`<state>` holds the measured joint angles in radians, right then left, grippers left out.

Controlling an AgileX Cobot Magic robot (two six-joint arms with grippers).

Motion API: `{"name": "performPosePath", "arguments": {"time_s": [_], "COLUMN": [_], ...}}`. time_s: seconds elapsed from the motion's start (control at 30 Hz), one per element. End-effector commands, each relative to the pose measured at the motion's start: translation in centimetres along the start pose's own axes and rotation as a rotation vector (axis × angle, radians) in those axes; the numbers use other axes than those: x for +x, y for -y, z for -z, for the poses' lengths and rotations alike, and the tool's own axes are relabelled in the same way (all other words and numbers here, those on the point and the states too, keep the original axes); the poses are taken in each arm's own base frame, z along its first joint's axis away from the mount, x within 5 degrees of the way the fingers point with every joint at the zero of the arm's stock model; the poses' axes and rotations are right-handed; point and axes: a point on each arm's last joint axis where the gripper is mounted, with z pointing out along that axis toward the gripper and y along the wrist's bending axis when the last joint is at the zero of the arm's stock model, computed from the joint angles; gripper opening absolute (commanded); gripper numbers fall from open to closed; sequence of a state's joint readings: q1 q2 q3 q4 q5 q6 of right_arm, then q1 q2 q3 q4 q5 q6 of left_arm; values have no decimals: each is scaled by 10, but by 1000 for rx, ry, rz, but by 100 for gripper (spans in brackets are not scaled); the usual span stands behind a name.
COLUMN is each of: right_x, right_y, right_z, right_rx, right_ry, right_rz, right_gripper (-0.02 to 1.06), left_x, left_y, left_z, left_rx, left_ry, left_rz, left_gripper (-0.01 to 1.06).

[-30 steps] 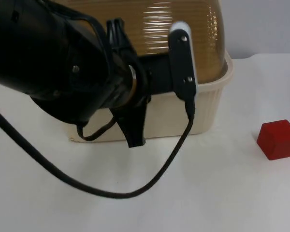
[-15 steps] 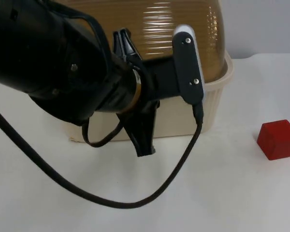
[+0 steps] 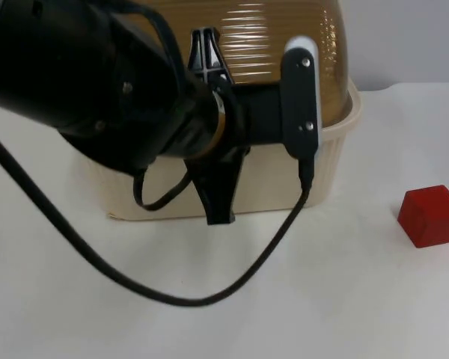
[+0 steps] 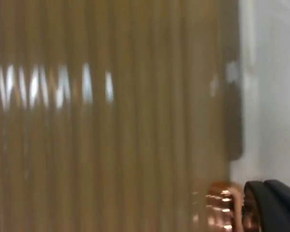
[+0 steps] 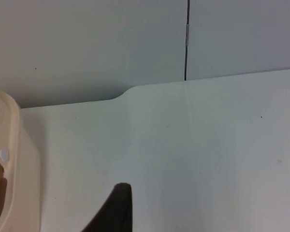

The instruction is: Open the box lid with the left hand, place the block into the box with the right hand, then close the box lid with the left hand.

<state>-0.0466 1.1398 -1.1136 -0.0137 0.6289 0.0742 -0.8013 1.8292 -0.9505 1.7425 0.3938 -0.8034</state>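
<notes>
Left gripper at the closed box lid; red block apart on the table.

Top view: we note the left gripper [image 3: 212, 127] over the ribbed amber plastic lid [image 3: 284, 37] of the cream plastic box [image 3: 337, 149], fingers shut; the red cube block [image 3: 431, 215] sits well apart on the white table [image 3: 344, 299]. Left wrist view: lid [image 4: 111, 121] close ahead. Right wrist view: we record the box's rim [image 5: 9, 159] and a grey partition wall [image 5: 87, 43].

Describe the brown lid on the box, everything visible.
The translucent brown ribbed plastic lid is domed, with fine horizontal ridges catching light glare. It sits closed on the cream ribbed plastic box, at the back of the white table by the grey wall. The left gripper is in front of it; contact cannot be told.
</notes>
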Motion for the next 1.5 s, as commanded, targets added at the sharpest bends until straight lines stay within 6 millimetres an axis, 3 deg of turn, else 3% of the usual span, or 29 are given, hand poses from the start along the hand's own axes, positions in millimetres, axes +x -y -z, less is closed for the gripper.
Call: {"name": "performPosePath", "arguments": {"time_s": [0.0, 0.43, 1.23, 1.47], "right_x": [-4, -4, -3, -2], "right_y": [0, 0, 0, 0], "right_z": [3, 3, 3, 3], "right_rx": [3, 3, 1, -2], "right_ry": [25, 25, 17, 11], "right_rz": [9, 9, 6, 5], "right_gripper": [105, 105, 105, 105], "left_x": [4, 5, 16, 13], "left_y": [-4, -1, -13, -31], "left_z": [-4, -8, -7, -8], "left_rx": [3, 22, -87, -130], "left_ry": [-3, -1, -108, -97], "left_rz": [9, -4, 3, 35], "left_gripper": [0, 0, 0, 0]}}
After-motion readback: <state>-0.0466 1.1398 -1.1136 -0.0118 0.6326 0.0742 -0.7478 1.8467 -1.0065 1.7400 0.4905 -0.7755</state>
